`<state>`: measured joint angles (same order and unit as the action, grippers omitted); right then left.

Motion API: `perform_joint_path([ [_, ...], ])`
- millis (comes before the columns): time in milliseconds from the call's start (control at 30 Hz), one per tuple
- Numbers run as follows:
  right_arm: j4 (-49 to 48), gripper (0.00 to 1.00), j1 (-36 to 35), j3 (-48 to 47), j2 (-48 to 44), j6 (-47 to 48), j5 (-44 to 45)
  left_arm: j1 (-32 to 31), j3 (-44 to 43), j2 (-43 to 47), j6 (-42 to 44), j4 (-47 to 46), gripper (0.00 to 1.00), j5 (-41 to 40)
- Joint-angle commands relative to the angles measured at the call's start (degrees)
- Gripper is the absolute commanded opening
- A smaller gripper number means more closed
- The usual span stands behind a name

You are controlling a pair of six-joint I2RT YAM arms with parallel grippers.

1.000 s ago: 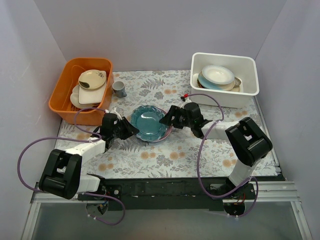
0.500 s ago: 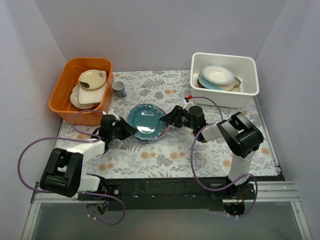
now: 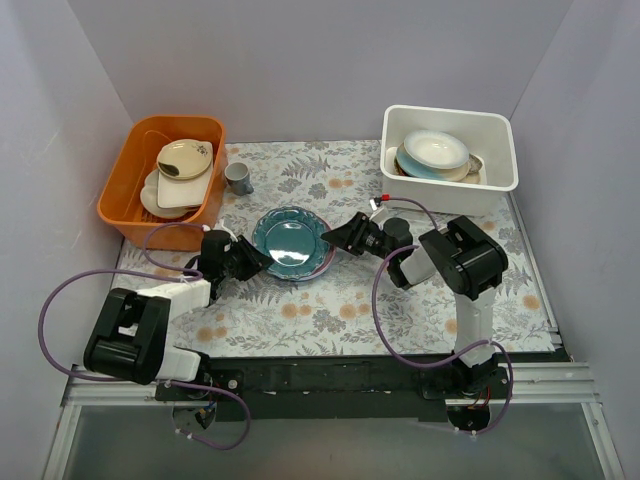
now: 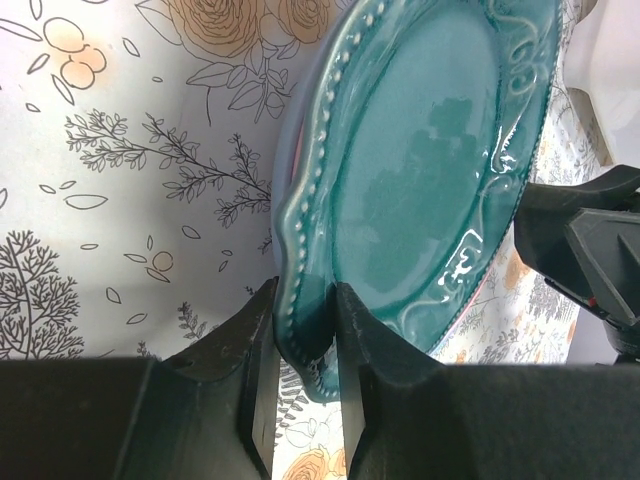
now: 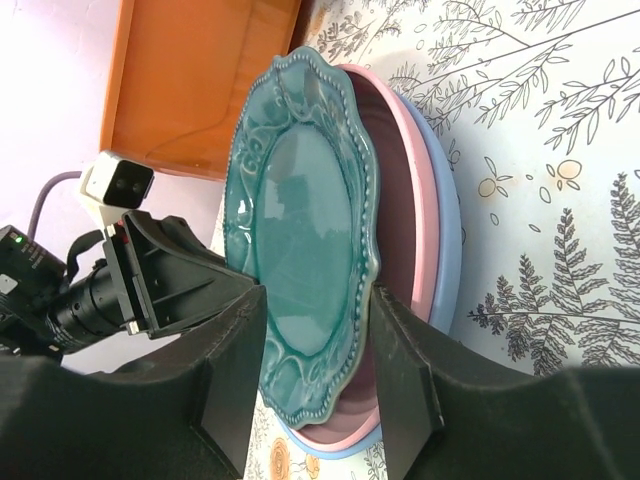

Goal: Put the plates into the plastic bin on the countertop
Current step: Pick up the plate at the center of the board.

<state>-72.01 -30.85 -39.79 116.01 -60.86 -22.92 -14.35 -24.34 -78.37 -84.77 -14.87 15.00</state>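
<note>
Pale floral countertop [image 3: 340,310] fills the middle of the walled workspace, and a teal plate [image 3: 290,243] is near its centre. The left gripper [image 4: 305,298] is clamped on the plate's near scalloped rim and holds it tilted up off a pink plate [image 5: 405,190], which lies on a light blue plate [image 5: 447,230]. Over the last second the right arm has folded in towards the plate. The right gripper [image 5: 318,300] now straddles the opposite rim with its jaws still apart and a gap showing on both sides, though they have been narrowing. The plate has also tipped a little steeper and shifted slightly left.

This looks like a handover or a shared lift in progress. The top plate is free of the stack, but the right side does not have it yet. The white bin [image 3: 500,125] stands well apart at the far right with several other plates [image 3: 435,150] already inside. Three plates probably still have to go in, this one first.
</note>
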Motion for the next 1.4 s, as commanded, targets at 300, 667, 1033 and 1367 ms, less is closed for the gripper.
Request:
perform_joint_path([
  [300, 3.1, 0.11, -7.3, -3.6, -1.1, 3.8, -26.5, -3.8, -0.4, -2.0, 3.9, -5.0, 0.0, 10.5],
  [667, 31.3, 0.11, -9.1, -7.7, -5.9, 17.8, -16.9, -3.8, -0.6, -1.3, 3.9, -5.0, 0.0, 11.2],
  [1033, 26.0, 0.01, -9.1, -5.8, -6.1, 14.9, -18.0, -3.8, -0.3, 0.1, 4.7, -3.9, 0.0, 10.8],
  [1367, 39.6, 0.01, -9.1, -7.8, -15.5, 23.9, -9.6, -3.8, -1.2, 3.4, 5.8, -0.2, 0.0, 8.6],
])
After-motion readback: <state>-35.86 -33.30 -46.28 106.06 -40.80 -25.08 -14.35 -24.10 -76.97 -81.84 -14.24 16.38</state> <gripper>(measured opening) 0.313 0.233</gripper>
